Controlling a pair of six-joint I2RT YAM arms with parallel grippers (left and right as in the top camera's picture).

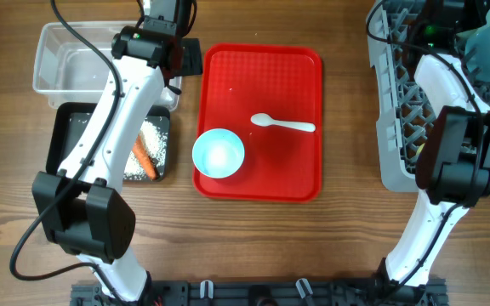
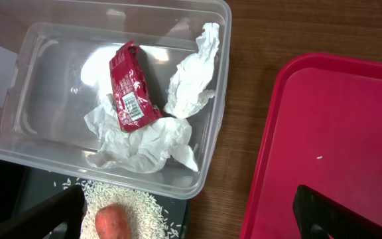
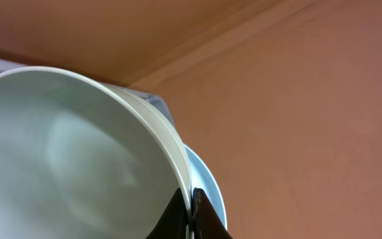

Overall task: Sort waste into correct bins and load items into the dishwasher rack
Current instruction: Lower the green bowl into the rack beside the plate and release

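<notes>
On a wooden surface (image 1: 347,246), the grey dishwasher rack (image 1: 394,144) fills the right edge, and the task is well along. The red tray (image 1: 262,183) at centre carries only a light blue bowl (image 1: 219,153) and a white plastic spoon (image 1: 283,124). To its left, the clear bin (image 2: 211,139) holds a crumpled white napkin (image 2: 191,79) under a red foil wrapper (image 2: 131,86), while the black bin (image 1: 62,136) just beside it holds white rice grains (image 1: 153,136) and an orange carrot (image 1: 144,159). Over the rack, the right fingers (image 3: 207,222) are pressed together on the rim of a mint-green bowl (image 3: 65,166), tilted on edge, with a pale blue plate (image 3: 207,176) close behind; whether the two touch cannot be told. The left fingers (image 2: 42,219) hang spread wide and empty between the bins and the tray. The thin pinch on the rim looks like the weak point: if the bowl swings or slips on release, it could strike the plate or land askew on the pegs. The spoon, lying flat, may later skid away from closing fingers.
</notes>
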